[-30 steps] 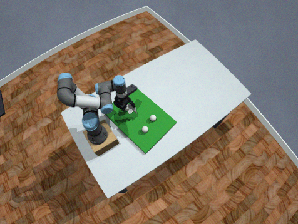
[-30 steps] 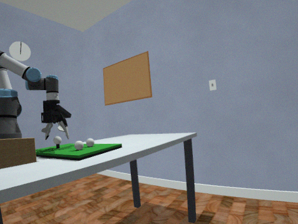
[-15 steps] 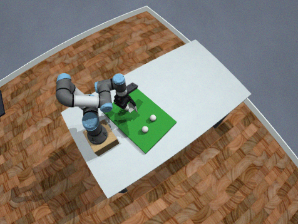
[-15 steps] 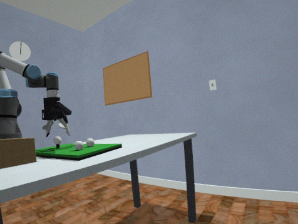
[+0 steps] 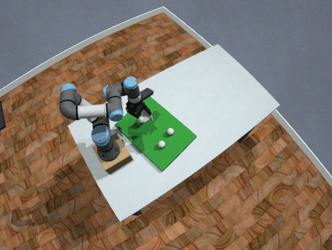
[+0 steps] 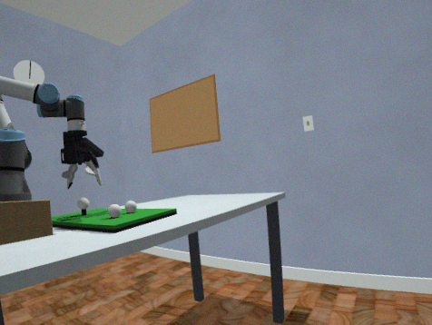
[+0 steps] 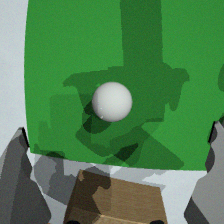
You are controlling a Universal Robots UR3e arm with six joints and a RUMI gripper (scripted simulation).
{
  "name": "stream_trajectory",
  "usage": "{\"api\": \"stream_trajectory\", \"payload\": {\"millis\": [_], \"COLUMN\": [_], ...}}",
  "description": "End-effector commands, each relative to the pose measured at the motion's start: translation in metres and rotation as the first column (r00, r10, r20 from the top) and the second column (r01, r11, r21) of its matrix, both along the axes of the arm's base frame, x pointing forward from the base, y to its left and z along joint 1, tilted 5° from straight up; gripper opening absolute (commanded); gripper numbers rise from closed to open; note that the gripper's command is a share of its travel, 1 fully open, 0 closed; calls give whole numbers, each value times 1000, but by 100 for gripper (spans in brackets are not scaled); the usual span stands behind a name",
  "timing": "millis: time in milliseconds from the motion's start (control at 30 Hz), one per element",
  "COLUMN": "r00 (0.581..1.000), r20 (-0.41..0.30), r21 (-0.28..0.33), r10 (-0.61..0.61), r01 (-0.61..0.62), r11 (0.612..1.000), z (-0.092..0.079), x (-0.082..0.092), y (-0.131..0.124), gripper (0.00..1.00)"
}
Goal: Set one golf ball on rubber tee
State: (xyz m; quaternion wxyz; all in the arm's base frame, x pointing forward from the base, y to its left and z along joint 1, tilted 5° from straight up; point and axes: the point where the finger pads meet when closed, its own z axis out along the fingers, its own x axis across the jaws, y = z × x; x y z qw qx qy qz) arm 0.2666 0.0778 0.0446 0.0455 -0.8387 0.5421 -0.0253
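Hanging wide open, empty jaws clear the golf ball (image 6: 83, 202) — seemingly teed — near the mat (image 5: 178, 148) edge.

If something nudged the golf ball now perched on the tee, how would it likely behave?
The ball sits on a thin black tee, so a light sideways push would probably topple it. Being round and smooth, it would likely roll across the flat green mat. The open pincer hangs above it, touching nothing.
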Motion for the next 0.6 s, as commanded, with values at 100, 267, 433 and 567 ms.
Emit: {"api": "stream_trajectory", "payload": {"millis": [100, 267, 433, 567], "r00": [1000, 1000, 1000, 1000], "r20": [-30, -30, -30, -30], "r21": [13, 13, 13, 13], "r10": [2, 2, 2, 2], "r01": [-2, -2, -2, -2], "r11": [1000, 1000, 1000, 1000], "z": [28, 37, 42, 42], "x": [-9, -10, -11, -11], "y": [-1, -1, -1, -1], "gripper": [100, 100, 100, 100]}}
